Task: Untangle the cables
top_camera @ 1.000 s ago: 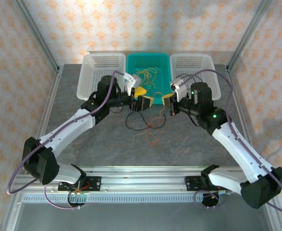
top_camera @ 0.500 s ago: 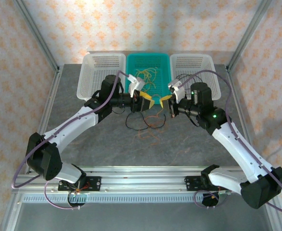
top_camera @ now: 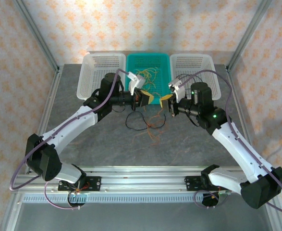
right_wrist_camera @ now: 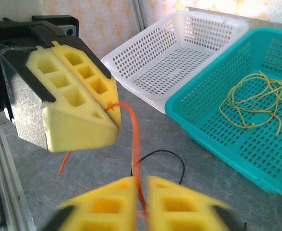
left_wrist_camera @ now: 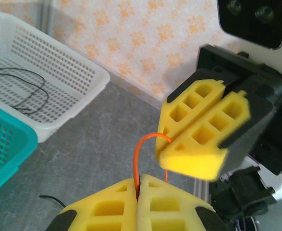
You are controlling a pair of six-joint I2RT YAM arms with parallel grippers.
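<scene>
An orange cable (top_camera: 153, 126) hangs in a short arc between both grippers, and its lower loops lie on the grey table. My left gripper (top_camera: 149, 99) (left_wrist_camera: 139, 185) is shut on it, with the cable (left_wrist_camera: 137, 154) rising out of its seam. Close by, my right gripper (top_camera: 165, 99) (right_wrist_camera: 144, 185) has its blurred jaws slightly apart, and the cable (right_wrist_camera: 135, 139) runs down through the narrow gap. The left gripper (right_wrist_camera: 113, 113) faces it a few centimetres away. A black cable (top_camera: 133, 126) (right_wrist_camera: 172, 155) loops on the table below. Yellow cables (top_camera: 148, 76) (right_wrist_camera: 256, 98) lie in the teal basket (top_camera: 148, 56).
Two white baskets (top_camera: 90, 82) (top_camera: 210, 77) flank the teal one at the back. The right white basket (left_wrist_camera: 68, 96) holds another black cable (left_wrist_camera: 20, 89). Metal frame posts stand at both table sides, and a rail runs along the near edge.
My left gripper has moved only slightly, staying close to the right gripper. The right arm has barely moved.
</scene>
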